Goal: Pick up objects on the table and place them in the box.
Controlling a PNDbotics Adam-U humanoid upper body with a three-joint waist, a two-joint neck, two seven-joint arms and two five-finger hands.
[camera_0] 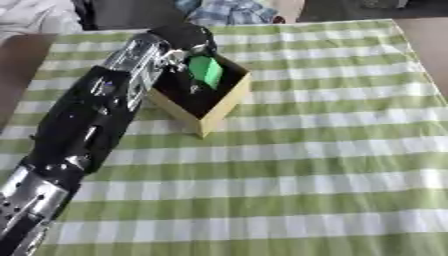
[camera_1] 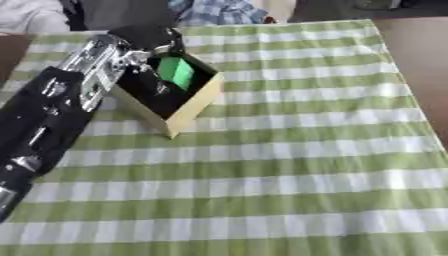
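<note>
1. At the far left of the table (camera_0: 332,165), which is covered with a green-and-white checked cloth, stands an open-topped box (camera_0: 220,102) with tan walls and a dark interior. One corner of the box points toward the camera.
2. Inside the box, a bright green object (camera_0: 206,70) shows against the dark interior, tilted, near the far-left side. Its shape beyond a green block cannot be made out.
3. The left arm (camera_0: 92,115) enters from the lower-left corner and runs diagonally up to the box; black shell, silver sections near the wrist and at the lower end.
4. The left hand (camera_0: 182,39) sits over the far-left rim of the box, directly above and beside the green object. It reads as a dark rounded mass with silver, jointed fingers beneath.
5. Hand state: the fingers are spread; cannot tell whether they touch the green object; the arm's silver wrist section hides the near side.
6. The right hand does not show in either view.
7. The rest of the cloth, toward the right and toward the camera, carries no other visible item.
8. Beyond the far table edge: a patch of blue plaid fabric (camera_0: 229,11).
</note>
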